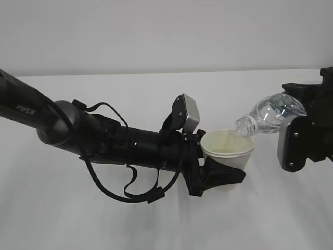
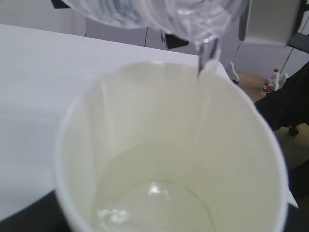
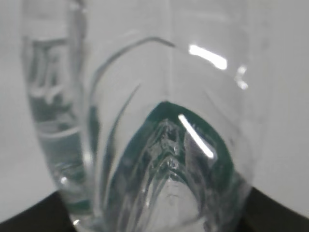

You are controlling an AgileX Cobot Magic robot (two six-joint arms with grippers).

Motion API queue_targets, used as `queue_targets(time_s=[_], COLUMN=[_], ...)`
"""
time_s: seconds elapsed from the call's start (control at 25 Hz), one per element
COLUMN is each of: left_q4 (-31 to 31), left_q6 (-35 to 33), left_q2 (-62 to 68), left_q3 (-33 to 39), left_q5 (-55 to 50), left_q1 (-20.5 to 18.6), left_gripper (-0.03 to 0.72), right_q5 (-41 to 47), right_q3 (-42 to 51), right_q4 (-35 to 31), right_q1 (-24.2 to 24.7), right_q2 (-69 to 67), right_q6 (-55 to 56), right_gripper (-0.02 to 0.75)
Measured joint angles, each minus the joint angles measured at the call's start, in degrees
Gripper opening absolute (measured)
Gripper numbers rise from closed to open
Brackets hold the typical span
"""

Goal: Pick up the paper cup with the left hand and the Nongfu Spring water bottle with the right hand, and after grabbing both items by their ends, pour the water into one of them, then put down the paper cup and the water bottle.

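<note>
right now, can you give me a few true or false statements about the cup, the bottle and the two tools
1. The paper cup is held upright by the left tool. True.
2. The bottle is tipped with its mouth over the cup's rim. True.
3. The cup is empty inside. False: water is pooled at its bottom in the left wrist view.
4. The bottle has a cap on. False: its mouth is open and a thin stream runs into the cup.
5. The right tool holds the bottle by its neck. False: it grips the base end, away from the mouth.
6. The cup stands on the table. False: it is held above it.
</note>
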State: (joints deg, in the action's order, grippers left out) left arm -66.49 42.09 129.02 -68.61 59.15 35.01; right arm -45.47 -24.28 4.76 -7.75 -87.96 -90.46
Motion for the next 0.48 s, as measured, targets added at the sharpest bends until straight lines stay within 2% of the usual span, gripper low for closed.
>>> queue_targets(time_s=[0.48], left_q4=[0.0], left_q6=[0.0], left_q2=[0.0], left_q3=[0.0], left_q5=[0.0], left_q1=[0.0], left_gripper=[0.462], right_q5=[0.0], right_q3=[0.0], right_q4=[0.0], right_q1=[0.0], right_q2=[0.0], right_q6=[0.0], right_gripper=[0.406])
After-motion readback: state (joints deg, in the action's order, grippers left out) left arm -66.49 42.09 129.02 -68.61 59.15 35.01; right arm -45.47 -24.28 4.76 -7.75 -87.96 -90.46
